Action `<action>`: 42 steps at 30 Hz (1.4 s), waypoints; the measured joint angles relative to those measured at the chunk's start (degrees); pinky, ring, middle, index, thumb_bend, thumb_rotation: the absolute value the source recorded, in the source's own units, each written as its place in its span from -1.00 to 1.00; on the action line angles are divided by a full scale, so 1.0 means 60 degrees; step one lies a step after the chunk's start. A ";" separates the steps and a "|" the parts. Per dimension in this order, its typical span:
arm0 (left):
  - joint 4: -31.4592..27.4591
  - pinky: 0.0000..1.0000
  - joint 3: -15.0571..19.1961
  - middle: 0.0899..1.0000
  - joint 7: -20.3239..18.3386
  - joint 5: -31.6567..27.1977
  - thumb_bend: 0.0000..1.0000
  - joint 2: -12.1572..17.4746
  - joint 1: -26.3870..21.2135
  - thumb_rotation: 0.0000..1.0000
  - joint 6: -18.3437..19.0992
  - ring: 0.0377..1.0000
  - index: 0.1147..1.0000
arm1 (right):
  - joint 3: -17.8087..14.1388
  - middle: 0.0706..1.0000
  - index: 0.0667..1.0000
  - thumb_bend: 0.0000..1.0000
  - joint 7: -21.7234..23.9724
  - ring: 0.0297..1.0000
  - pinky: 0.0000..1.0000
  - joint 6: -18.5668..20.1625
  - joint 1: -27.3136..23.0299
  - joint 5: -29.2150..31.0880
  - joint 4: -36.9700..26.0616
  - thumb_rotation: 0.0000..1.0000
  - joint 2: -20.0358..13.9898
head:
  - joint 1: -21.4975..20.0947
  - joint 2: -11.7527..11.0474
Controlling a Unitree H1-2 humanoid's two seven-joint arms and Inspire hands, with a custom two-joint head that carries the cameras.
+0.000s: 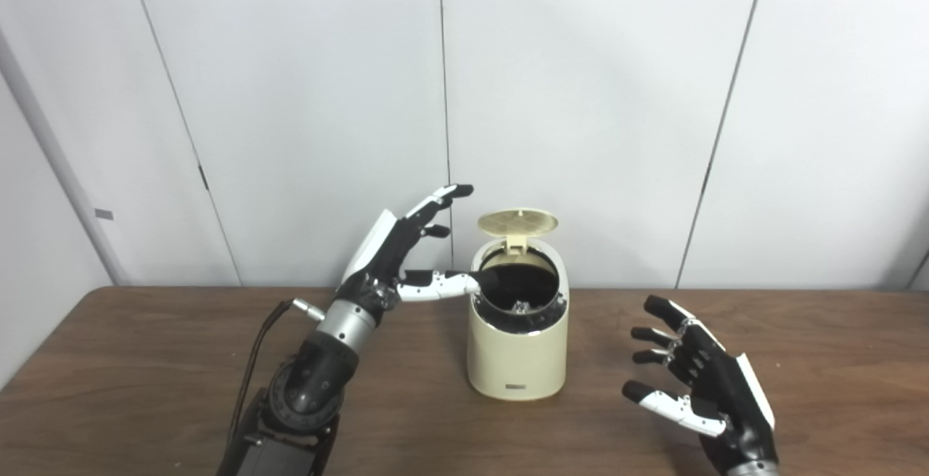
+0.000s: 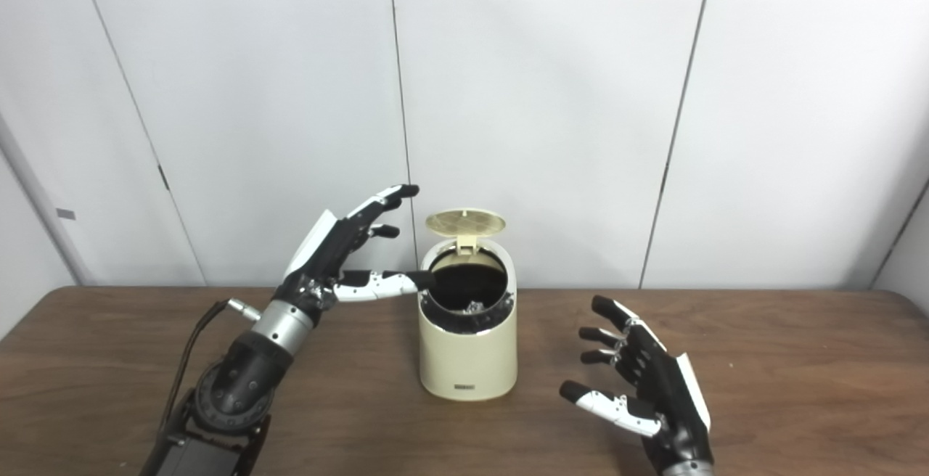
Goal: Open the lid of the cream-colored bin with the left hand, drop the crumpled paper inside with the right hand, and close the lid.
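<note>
Both hands, left (image 1: 395,258) and right (image 1: 700,382), spread empty beside the cream bin (image 1: 517,349), round lid (image 1: 518,221) raised.

The bin (image 1: 517,349) interior is too dark to identify the pale scrap (image 1: 520,308) inside.

Even, bright overhead light, soft and slightly hazy. Faint shadows fall on the table (image 1: 145,360) under the right hand (image 1: 700,382); the bin (image 1: 517,338) interior beside the left hand (image 1: 395,258) is perhaps too dark to read.

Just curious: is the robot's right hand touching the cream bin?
Apart. In the left eye view, bare table shows between the open right hand and the bin.
</note>
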 measured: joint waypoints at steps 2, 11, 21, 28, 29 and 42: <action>0.0070 0.64 -0.0108 0.94 -0.0034 0.0114 0.86 0.0005 -0.0147 -0.13 -0.0003 0.91 0.88 | 0.0036 0.70 0.60 0.65 -0.0026 0.43 0.19 0.0014 0.0001 -0.0050 -0.0008 -0.58 0.0005 | -0.0015 0.0015; 0.0394 0.67 -0.0688 0.94 -0.0135 0.0986 0.81 0.0170 -0.0543 0.06 -0.0061 0.91 0.86 | 0.0033 0.69 0.59 0.62 -0.0130 0.41 0.18 0.0032 0.0001 0.0016 -0.0042 -0.58 0.0077 | -0.0117 0.0059; 0.0532 0.46 -0.0911 0.67 -0.0138 0.1581 0.78 0.0233 -0.0596 0.12 -0.0074 0.72 0.60 | 0.0057 0.68 0.58 0.64 -0.0313 0.38 0.16 0.0031 0.0000 -0.0067 -0.0047 -0.57 0.0142 | -0.0161 0.0117; 0.0492 0.30 -0.1069 0.34 0.0044 0.2386 0.72 0.0368 -0.0595 0.07 -0.0424 0.57 0.18 | 0.0090 0.69 0.59 0.63 -0.0319 0.39 0.13 0.0027 -0.0009 -0.0076 -0.0046 -0.57 0.0144 | -0.0220 0.0117; 0.0478 0.31 -0.1067 0.34 0.0056 0.2484 0.73 0.0368 -0.0595 0.08 -0.0425 0.57 0.17 | 0.0098 0.70 0.59 0.62 -0.0315 0.39 0.13 0.0025 -0.0009 -0.0044 -0.0046 -0.58 0.0145 | -0.0220 0.0117; 0.0219 0.34 -0.1143 0.34 0.0062 0.2945 0.70 0.0484 -0.0590 0.15 -0.0513 0.63 0.20 | 0.0186 0.69 0.58 0.63 -0.0322 0.38 0.16 0.0030 -0.0009 0.0023 -0.0089 -0.61 0.0189 | -0.0278 0.0190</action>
